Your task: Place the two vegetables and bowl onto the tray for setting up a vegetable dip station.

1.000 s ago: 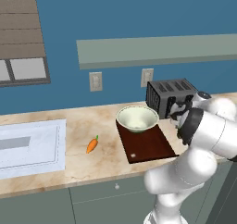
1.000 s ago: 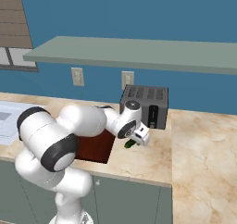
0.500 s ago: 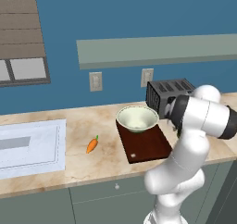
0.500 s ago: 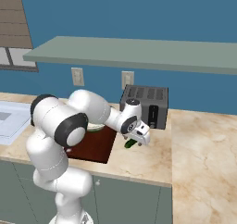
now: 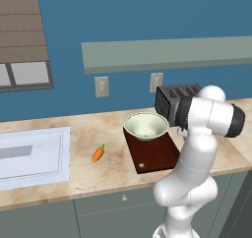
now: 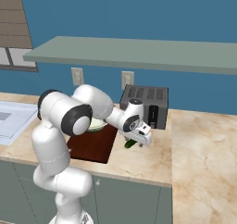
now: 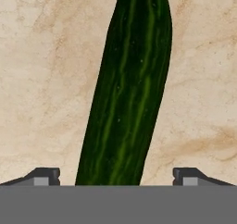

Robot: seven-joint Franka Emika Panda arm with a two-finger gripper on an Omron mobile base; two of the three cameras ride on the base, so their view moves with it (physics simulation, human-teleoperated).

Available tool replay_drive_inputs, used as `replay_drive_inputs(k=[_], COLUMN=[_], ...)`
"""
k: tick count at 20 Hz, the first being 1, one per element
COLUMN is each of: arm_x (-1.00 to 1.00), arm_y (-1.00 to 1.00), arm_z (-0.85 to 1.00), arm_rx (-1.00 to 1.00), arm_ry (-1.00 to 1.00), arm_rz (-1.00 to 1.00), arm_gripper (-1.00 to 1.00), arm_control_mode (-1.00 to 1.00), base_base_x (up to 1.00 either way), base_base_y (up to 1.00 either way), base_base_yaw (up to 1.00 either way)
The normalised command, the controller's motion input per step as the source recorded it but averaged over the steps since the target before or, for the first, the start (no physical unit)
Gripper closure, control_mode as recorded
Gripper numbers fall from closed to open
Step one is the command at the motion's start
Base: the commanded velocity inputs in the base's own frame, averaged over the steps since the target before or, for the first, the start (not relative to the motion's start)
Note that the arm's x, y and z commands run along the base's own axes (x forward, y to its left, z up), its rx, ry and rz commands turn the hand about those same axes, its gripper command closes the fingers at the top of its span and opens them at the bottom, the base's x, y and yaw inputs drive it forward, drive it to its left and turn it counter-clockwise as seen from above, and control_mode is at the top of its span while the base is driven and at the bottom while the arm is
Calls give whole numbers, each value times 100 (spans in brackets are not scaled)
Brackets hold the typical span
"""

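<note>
Hand (image 7: 118,179) down low over the cucumber (image 7: 127,86), fingers spread wide with one tip either side of it at roughly 8 and 4 o'clock in the hand view. No contact visible: clear bench showing between each tip and the green skin. Cucumber lying flat on the marble bench (image 7: 41,79), long axis running from about 6 o'clock up to 12, leaning a touch toward 1 o'clock, so close to square across the line between the fingertips. Near end passing between the tips and out the bottom of the view; far end cut off at the top.

From the right base view, hand (image 6: 139,140) hanging just over the cucumber (image 6: 130,144), a short green stub peeping out at its 7 o'clock. Cucumber off the tray (image 6: 95,146), just beside the tray's edge toward 3 o'clock, in front of the toaster (image 6: 146,105).

Bowl (image 5: 146,126) already on the tray (image 5: 155,156), at its 12 o'clock end. Carrot (image 5: 98,154) alone on the bench, well apart from the tray toward 9 o'clock, between tray and sink (image 5: 29,156).

Probably a straight drop and a close across the short axis next; little twist needed, by the look of it.
</note>
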Motion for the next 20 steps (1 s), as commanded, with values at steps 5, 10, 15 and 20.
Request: replay_drive_inputs(k=[5, 10, 15, 20], arm_x=[0, -4, -15, -38], arm_y=[-3, -5, -5, -4], arm_z=[-20, -10, -2, 18], arm_rx=[0, 0, 4, 10], arm_ry=[0, 2, 4, 0], arm_rz=[1, 0, 1, 19], arm_gripper=[100, 100, 100, 100], arm_control_mode=[-100, -100, -100, -100], base_base_x=[0, 0, 0, 0], base_base_y=[0, 0, 0, 0], base_base_yaw=[0, 0, 0, 0])
